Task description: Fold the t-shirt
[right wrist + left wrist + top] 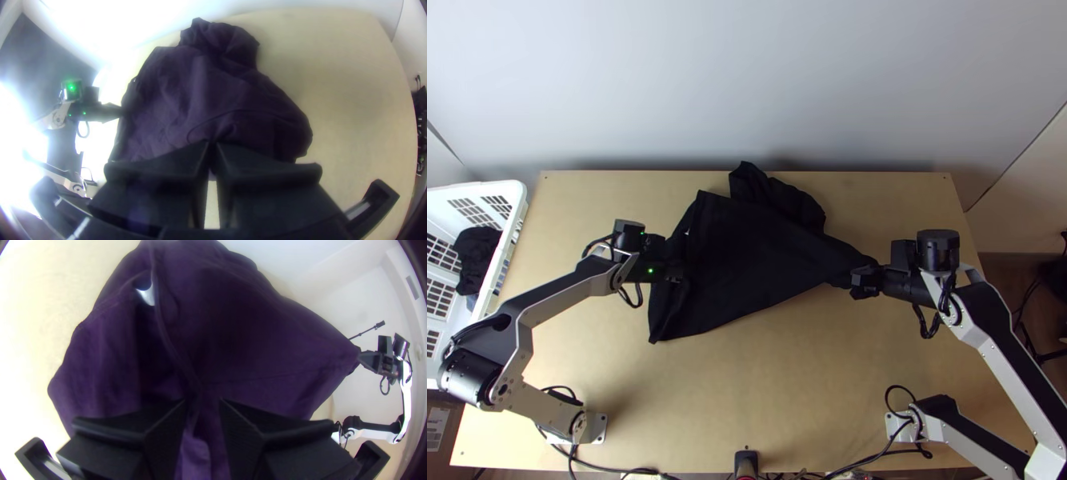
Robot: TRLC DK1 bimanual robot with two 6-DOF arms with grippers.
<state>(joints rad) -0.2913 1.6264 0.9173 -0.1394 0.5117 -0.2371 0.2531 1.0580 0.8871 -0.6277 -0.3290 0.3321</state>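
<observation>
Your two grippers stand at opposite sides of the black t-shirt [747, 248], which lies on the light wooden counter [747, 392]. Between them, the cloth is loosely and unevenly spread, with a bunched part on the far side, beyond the line joining your grippers.

Your left gripper [681, 273] is at the garment's left part. Its fingers stand a little apart, as seen in your left wrist view, and a raised ridge of cloth runs into the gap between them. Cloth lies both farther off and nearer to you than this gripper; on the near side it ends in a corner. A small pale patch [147, 294] shows among the folds beyond the fingertips.

Your right gripper [857, 282] has its fingertips nearly together, clamped on the t-shirt's right end. From this hold, the cloth widens leftward towards your left gripper. In your right wrist view, folds gather just beyond the fingertips.

To the left of your left gripper, well apart from it, note the white basket [517, 189] at the counter's left edge. It holds a dark cloth [477, 250], bunched, separate from the garment between your grippers.
</observation>
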